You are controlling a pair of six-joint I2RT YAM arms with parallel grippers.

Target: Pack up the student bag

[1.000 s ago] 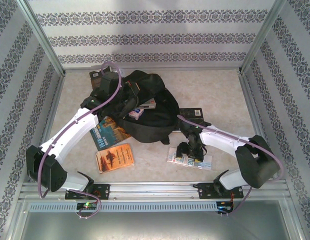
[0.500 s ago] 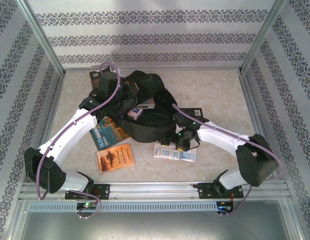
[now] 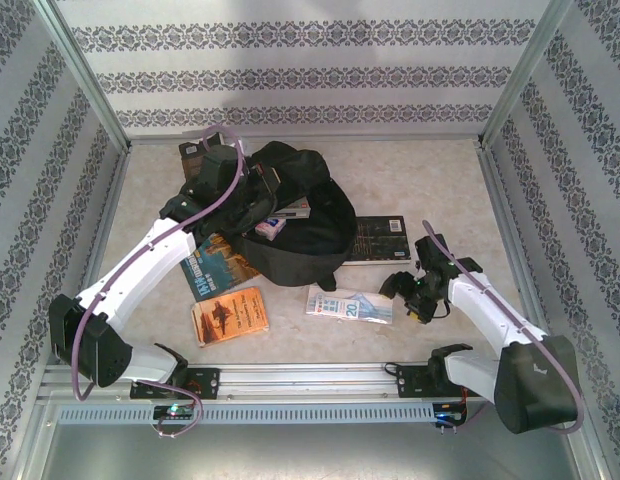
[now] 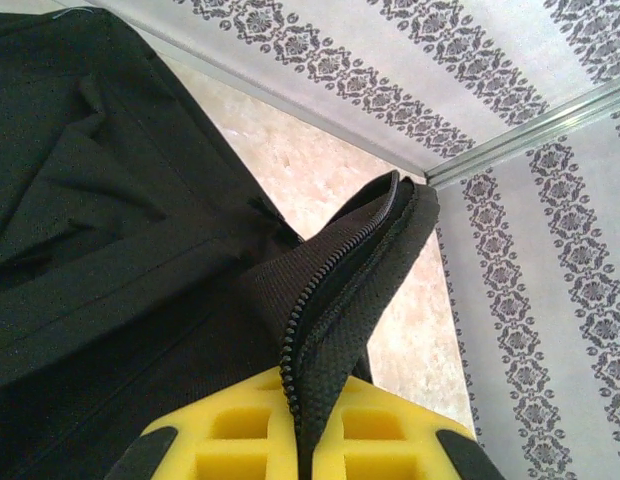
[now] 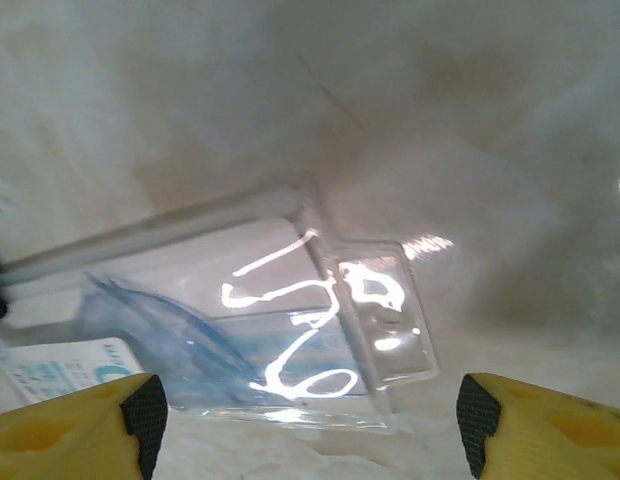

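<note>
Left gripper (image 4: 305, 440) seemingly clamped, right (image 5: 310, 415) spread

Showing bright, even overhead light in top view, washing out pale worktop (image 3: 430, 180); casting soft shadows beside student bag (image 3: 310, 235). Blurring in right wrist view, throwing white glare streaks across clear plastic sleeve (image 5: 290, 330). Rendering left wrist view sharp, black fabric underexposed.

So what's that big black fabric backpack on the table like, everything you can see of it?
The large black soft fabric backpack lies slumped on the pale table, left of centre. It looks like woven nylon, with straps and a zipper along an opened edge. The left gripper is shut on that zippered edge, holding it up. A small white box lies on it.
</note>
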